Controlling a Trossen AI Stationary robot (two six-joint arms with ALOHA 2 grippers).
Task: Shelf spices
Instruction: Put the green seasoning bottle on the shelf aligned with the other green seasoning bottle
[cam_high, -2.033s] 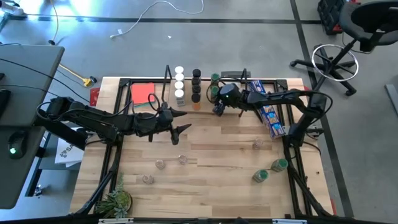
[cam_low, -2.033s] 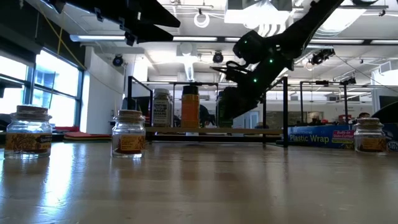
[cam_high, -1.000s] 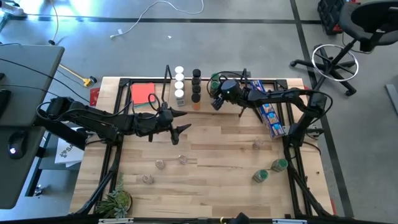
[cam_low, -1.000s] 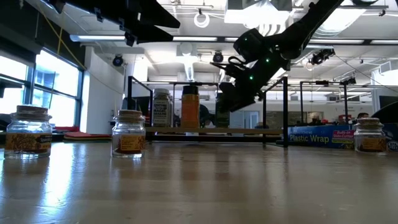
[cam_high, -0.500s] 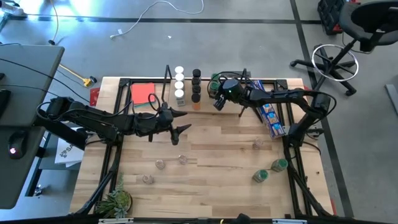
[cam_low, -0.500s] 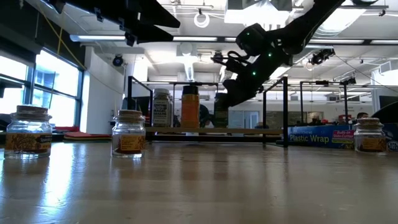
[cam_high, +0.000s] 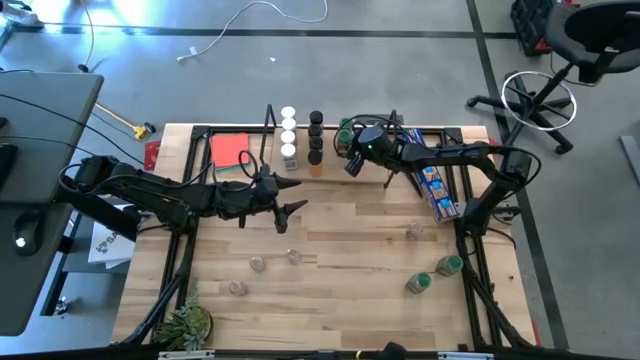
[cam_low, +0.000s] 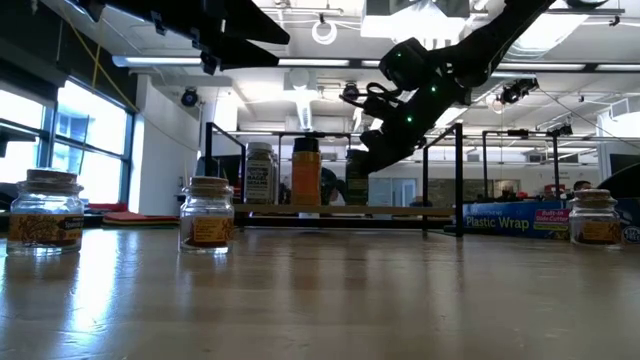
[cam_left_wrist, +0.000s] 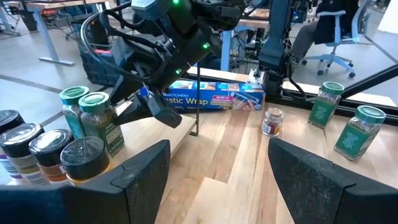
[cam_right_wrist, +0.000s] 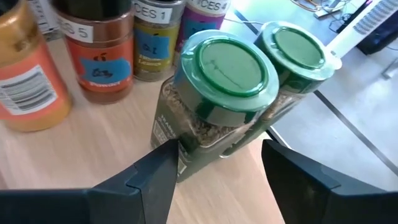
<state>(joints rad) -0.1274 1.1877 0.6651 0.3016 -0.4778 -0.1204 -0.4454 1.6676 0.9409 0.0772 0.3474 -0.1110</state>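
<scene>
Tabletop (cam_high: 350, 240): pale wood planks, smooth, satin sheen. Shelf (cam_low: 330, 210): light wooden board, thin black metal wire frame. Green-lidded jars (cam_right_wrist: 217, 93) just ahead of right gripper (cam_right_wrist: 214, 168) jaws: clear glass, glossy green plastic lids, paper labels. Jaws: matt dark plastic. Blue packet (cam_left_wrist: 211, 99): printed glossy cardboard. Red card (cam_high: 230, 150): flat, matt.

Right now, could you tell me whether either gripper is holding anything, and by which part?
Neither. The right gripper hangs open beside a green-lidded jar standing on the shelf; the left gripper is open and empty.
</scene>
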